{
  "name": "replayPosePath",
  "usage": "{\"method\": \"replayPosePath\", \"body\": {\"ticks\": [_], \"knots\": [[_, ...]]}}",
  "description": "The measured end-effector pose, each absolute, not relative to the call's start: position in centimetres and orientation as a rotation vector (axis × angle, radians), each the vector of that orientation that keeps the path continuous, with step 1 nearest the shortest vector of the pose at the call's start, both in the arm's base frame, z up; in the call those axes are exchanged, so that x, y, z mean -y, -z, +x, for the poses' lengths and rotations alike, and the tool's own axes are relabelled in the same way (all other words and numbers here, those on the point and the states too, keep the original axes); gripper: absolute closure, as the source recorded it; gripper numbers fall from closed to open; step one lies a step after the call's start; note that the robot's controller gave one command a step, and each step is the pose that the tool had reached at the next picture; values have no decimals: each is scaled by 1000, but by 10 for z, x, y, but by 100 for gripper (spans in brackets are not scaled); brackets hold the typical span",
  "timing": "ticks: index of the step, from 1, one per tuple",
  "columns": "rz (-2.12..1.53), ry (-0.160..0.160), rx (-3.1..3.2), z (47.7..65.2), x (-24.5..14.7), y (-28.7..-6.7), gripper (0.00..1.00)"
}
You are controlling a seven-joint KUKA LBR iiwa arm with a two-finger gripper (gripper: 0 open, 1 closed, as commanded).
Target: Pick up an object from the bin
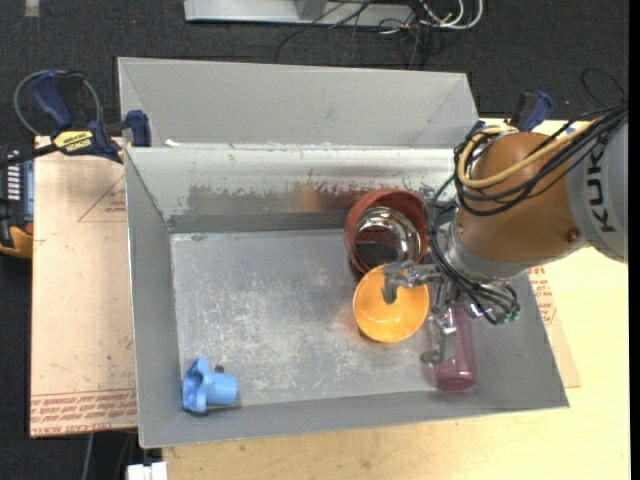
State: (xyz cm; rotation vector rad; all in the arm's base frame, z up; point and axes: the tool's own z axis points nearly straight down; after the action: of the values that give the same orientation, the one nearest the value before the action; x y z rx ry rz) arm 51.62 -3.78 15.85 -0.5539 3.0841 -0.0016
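My gripper (pixel 415 316) hangs low at the bin's right side, open. One fingertip (pixel 392 286) is over the top of an orange bowl (pixel 385 313). The other (pixel 437 346) is beside a pink translucent bottle (pixel 455 358) that lies near the front right wall. The bowl's right rim lies between the two fingers, and nothing is gripped. Just behind the orange bowl, a dark red cup (pixel 385 230) with a shiny metal inside lies tipped toward the camera, close to the back wall.
A small blue plastic piece (pixel 208 386) lies alone in the front left corner. The arm, with its orange cover and cables, comes in over the right wall and hides part of the bin's right edge.
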Motion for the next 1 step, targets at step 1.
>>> {"method": "replayPosePath", "body": {"ticks": [1], "knots": [[-565, -7, -3093, 522, 33, -104, 0]]}}
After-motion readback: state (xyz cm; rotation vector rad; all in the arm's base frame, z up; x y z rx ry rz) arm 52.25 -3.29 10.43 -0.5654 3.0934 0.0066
